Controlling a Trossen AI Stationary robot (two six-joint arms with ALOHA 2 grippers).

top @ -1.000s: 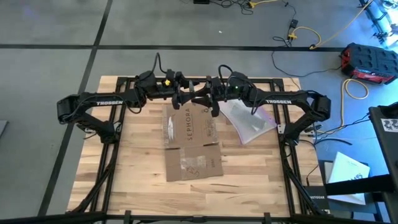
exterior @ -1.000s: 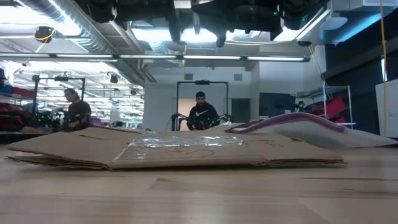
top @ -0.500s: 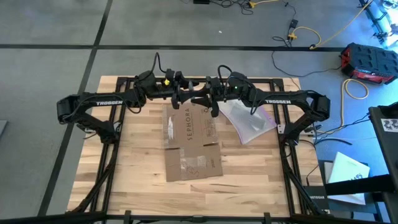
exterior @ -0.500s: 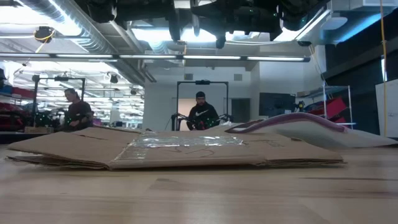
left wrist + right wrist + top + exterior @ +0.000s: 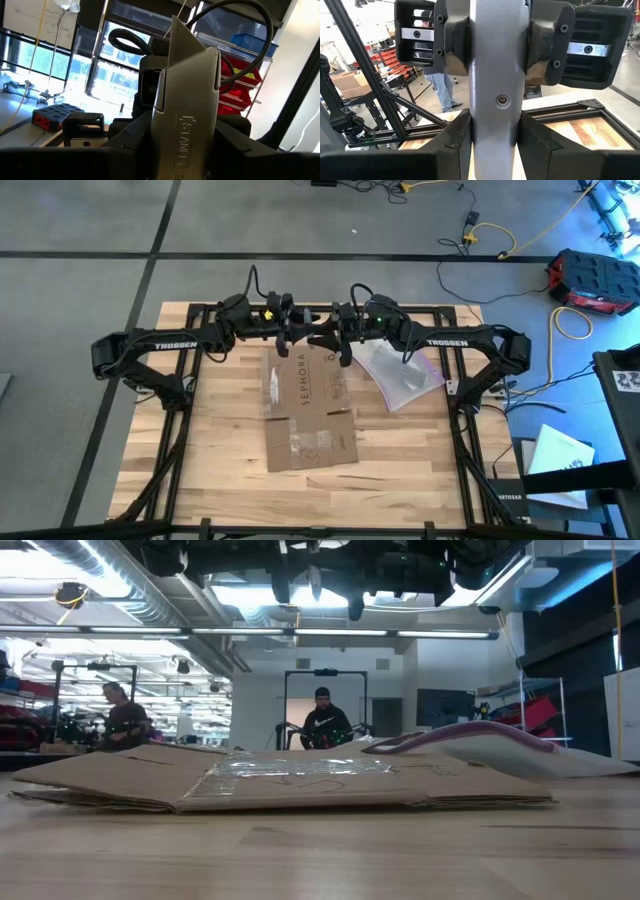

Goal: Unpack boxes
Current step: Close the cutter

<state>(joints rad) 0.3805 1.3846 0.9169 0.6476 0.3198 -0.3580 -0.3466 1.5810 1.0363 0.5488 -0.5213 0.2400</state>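
ITEM: flattened brown cardboard box with SEPHORA lettering [image 5: 308, 405], table centre | TOOL: grey metal utility knife [image 5: 497, 75], clamped by right gripper [image 5: 335, 340], left gripper [image 5: 293, 338] closing onto its far end | ADVICE: right releases only once left grip seats squarely.

Both hands raised, meeting tip to tip

Left arm reaches in from its side, right arm mirrors it; forearms level, wrists turned inward. Left hand [image 5: 297, 338] and right hand [image 5: 322, 338] meet at mid-span, well above the desk. Both clamp the same grey tool: right-hand fingers [image 5: 455, 135] flank its shaft, left-hand fingers [image 5: 131, 136] its body.
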